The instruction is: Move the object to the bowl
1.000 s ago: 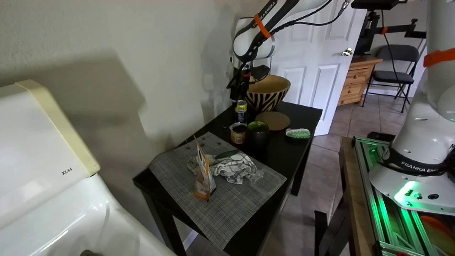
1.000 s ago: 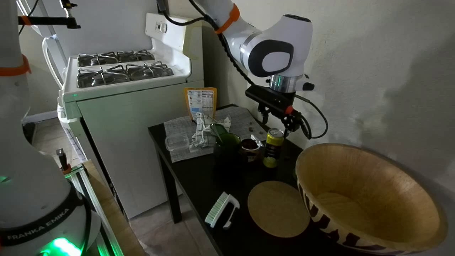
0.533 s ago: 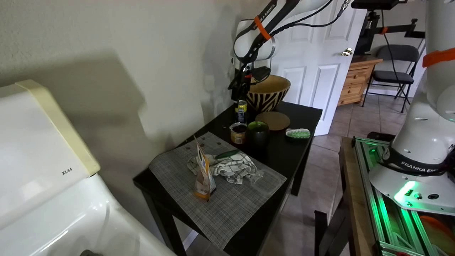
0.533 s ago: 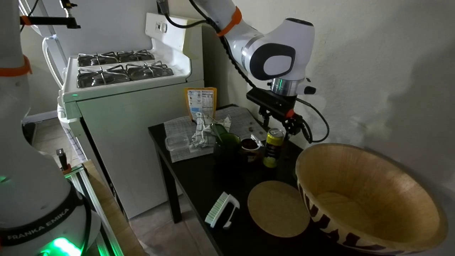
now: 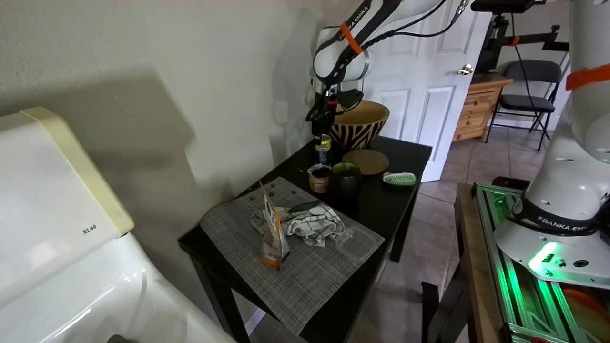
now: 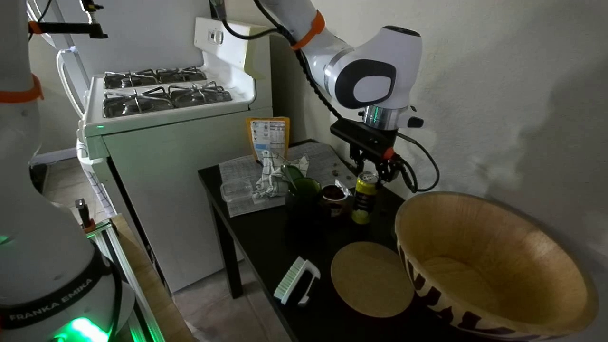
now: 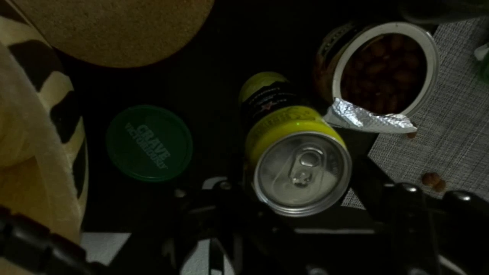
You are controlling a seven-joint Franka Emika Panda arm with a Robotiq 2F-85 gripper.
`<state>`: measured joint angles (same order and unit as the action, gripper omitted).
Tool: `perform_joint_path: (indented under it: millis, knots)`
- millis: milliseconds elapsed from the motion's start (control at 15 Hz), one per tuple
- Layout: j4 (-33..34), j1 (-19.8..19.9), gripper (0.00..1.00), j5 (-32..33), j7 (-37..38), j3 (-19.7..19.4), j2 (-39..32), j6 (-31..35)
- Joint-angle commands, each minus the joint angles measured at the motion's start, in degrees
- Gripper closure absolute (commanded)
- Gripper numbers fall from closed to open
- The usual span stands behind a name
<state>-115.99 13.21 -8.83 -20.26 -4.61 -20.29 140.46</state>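
Observation:
A yellow and black drink can (image 7: pixel 294 120) stands upright on the dark table; in an exterior view the same can (image 6: pixel 364 202) sits just short of the bowl. From above, my gripper (image 7: pixel 300 168) straddles the can's top, one dark finger at each side, but it is not yet shut on the can. The finger pads are too dark to see fully. In an exterior view the gripper (image 6: pixel 369 176) points down at the can's upper end. The large tan bowl (image 6: pixel 498 256), with its zigzag band, is right beside it; nothing shows inside.
An opened nut container (image 6: pixel 335 202) and a dark green cup (image 6: pixel 304 194) stand close to the can. A round cork disc (image 6: pixel 373 280), a brush (image 6: pixel 293 280) and a green lid (image 7: pixel 149 143) lie on the table. The wall (image 6: pixel 475 118) rises close behind the arm.
The arm has sunk slightly. My gripper's fingers have begun to come together from wide open around the two sides of the can. The can still stands in nearly the same spot.

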Motion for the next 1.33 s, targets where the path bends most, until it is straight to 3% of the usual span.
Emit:
perform_joint_path:
  millis: [0, 333, 800, 1000, 1267]
  knots:
    - [0.77, 0.37, 0.61, -0.31, 0.88, 0.48, -1.39, 0.87]
    - [-0.42, 0.67, 0.62, -0.27, -0.49, 0.73, 1.50, -1.59]
    - [1.20, 1.44, 0.62, -0.65, -5.12, -0.90, 13.91, -18.03]
    - [5.20, 0.78, 0.62, 1.01, -2.82, -2.79, 18.57, -24.10]
    - [18.08, 1.67, 0.62, 0.20, 2.63, -6.27, 15.80, -30.71]
